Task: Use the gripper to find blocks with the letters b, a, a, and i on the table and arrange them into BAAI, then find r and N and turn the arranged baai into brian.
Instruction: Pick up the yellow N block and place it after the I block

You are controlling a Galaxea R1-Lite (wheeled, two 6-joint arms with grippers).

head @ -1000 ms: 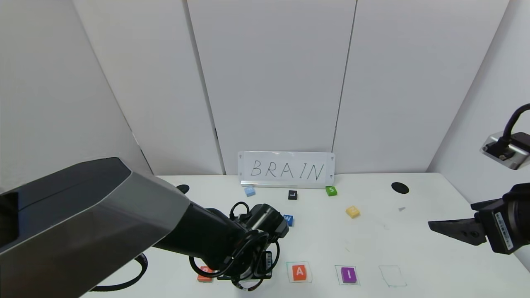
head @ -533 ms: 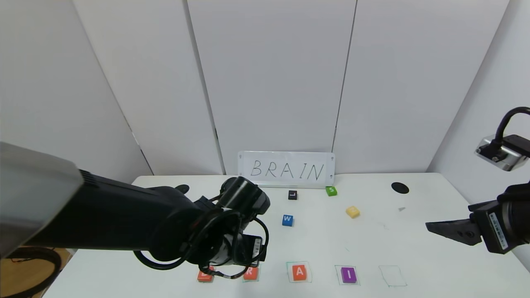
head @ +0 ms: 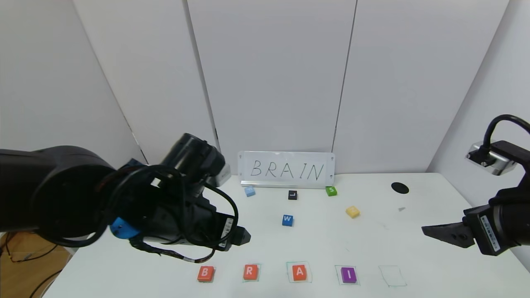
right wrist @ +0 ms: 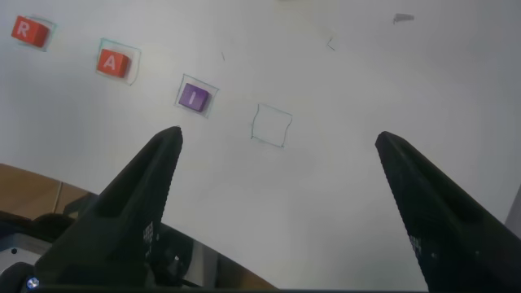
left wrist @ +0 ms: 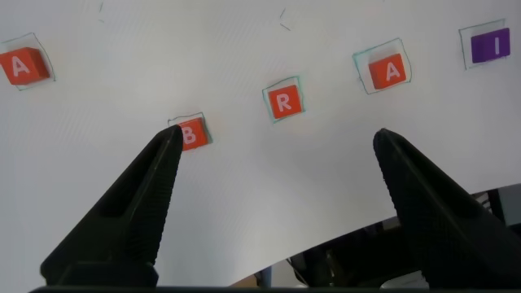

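- Head view: the white bench (head: 314,244) carries a front row of blocks, each on a faint green drawn square: orange-red B (head: 205,273), orange-red R (head: 250,272), orange-red A (head: 299,272) and purple I (head: 348,275). To the right of the I, one green drawn square (head: 392,276) holds nothing.
- Farther back lie a blue W block (head: 287,220), a black L block (head: 292,195), a green S block (head: 331,191), a light blue block (head: 249,191) and the yellow N (head: 352,212), all well apart from the row.
- A white sign (head: 287,169) leans on the wall panels and reads "BRAIN". A black round hole (head: 400,188) shows at the bench's far right.
- The left pincer (head: 242,237) hangs above the bench, behind the B and R, with nothing in it; the left arm's cabled bulk hides the bench's left rear part. The right pincer (head: 432,231) hovers over the bench's right side, beyond the blocks.
- Left wrist view: the left pincer (left wrist: 277,138) is spread wide and released. B (left wrist: 192,133), R (left wrist: 284,102), A (left wrist: 389,72) and I (left wrist: 490,45) lie below it, and a second orange-red A (left wrist: 20,66) sits apart at the picture's edge.
- Right wrist view: the right pincer (right wrist: 277,142) gapes wide, grasping nothing, over the unfilled square (right wrist: 271,125); R (right wrist: 28,32), A (right wrist: 113,62) and I (right wrist: 194,97) line up beyond.
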